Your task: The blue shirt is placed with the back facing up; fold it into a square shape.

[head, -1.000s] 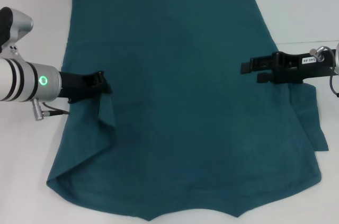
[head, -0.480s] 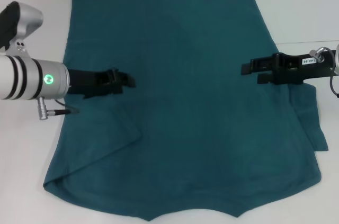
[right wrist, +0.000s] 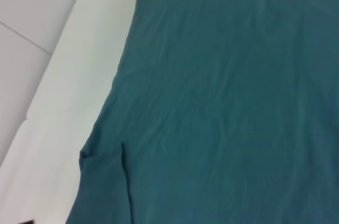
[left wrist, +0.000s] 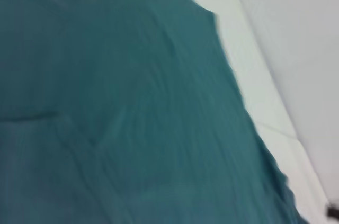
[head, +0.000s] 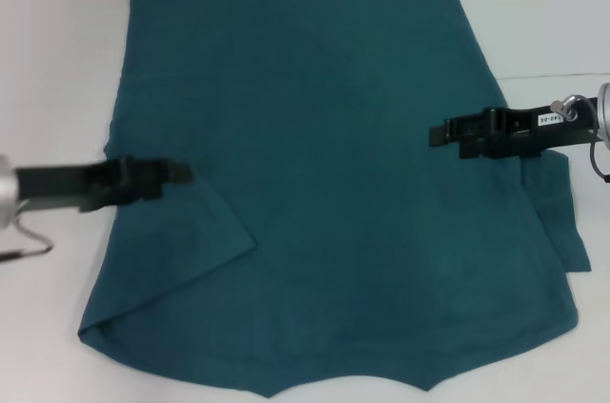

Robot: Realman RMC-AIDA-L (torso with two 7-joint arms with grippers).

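The blue shirt (head: 334,165) lies flat across the white table and covers most of the head view. Its left sleeve is folded inward and rests as a flap (head: 205,222) on the body. My left gripper (head: 176,171) hovers at the shirt's left edge just above that flap, open and holding nothing. Over the shirt's right side my right gripper (head: 440,133) is open, with no cloth in it. Behind it the right sleeve (head: 558,217) sticks out sideways. Both wrist views show only teal cloth (left wrist: 132,102) (right wrist: 222,102) and table.
White table (head: 57,60) shows to the left, right and far side of the shirt. A seam line (head: 553,74) runs across the table at the right. The shirt's near hem reaches the lower edge of the head view.
My left gripper carried the left sleeve inward, let it go on the shirt body, and has drawn back to the left edge. My right gripper has shifted slightly inward.
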